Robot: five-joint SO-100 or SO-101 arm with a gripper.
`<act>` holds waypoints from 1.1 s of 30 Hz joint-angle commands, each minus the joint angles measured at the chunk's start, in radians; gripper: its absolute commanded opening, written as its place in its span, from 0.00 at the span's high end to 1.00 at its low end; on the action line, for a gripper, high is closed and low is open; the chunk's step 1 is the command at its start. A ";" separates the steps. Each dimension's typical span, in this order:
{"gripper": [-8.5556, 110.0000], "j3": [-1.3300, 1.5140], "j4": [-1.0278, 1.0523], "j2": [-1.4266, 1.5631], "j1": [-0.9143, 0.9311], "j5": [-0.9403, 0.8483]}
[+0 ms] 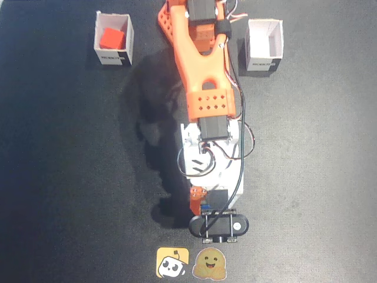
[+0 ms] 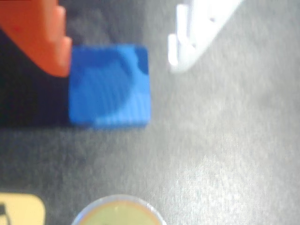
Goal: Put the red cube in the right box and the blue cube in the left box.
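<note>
The red cube (image 1: 111,38) lies inside the right box (image 1: 113,57), which stands at the fixed view's upper left. The left box (image 1: 264,58) stands at that view's upper right, and I see nothing in it. In the wrist view the blue cube (image 2: 110,86) sits on the dark table between my fingers. The orange finger (image 2: 42,37) touches its left top corner and the white finger (image 2: 187,42) stands apart on its right. My gripper (image 2: 119,68) is open around the cube. In the fixed view the gripper (image 1: 206,207) is low at the table's front, mostly hidden under the wrist camera.
Two stickers lie on the table just in front of the gripper: a yellow panda one (image 1: 172,262) and a round smiling one (image 1: 210,263). Both show at the wrist view's bottom edge. The arm (image 1: 206,88) runs down the middle between the boxes.
</note>
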 commanded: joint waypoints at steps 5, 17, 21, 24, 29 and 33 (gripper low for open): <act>0.77 -0.057 -0.086 -0.032 -0.008 -0.015; 0.76 -0.080 -0.133 -0.095 0.002 -0.044; 0.77 -0.077 -0.149 -0.120 0.003 -0.044; 0.78 -0.063 -0.170 -0.132 0.003 -0.041; 0.78 -0.051 -0.198 -0.149 0.005 -0.040; 0.79 -0.046 -0.212 -0.161 0.006 -0.040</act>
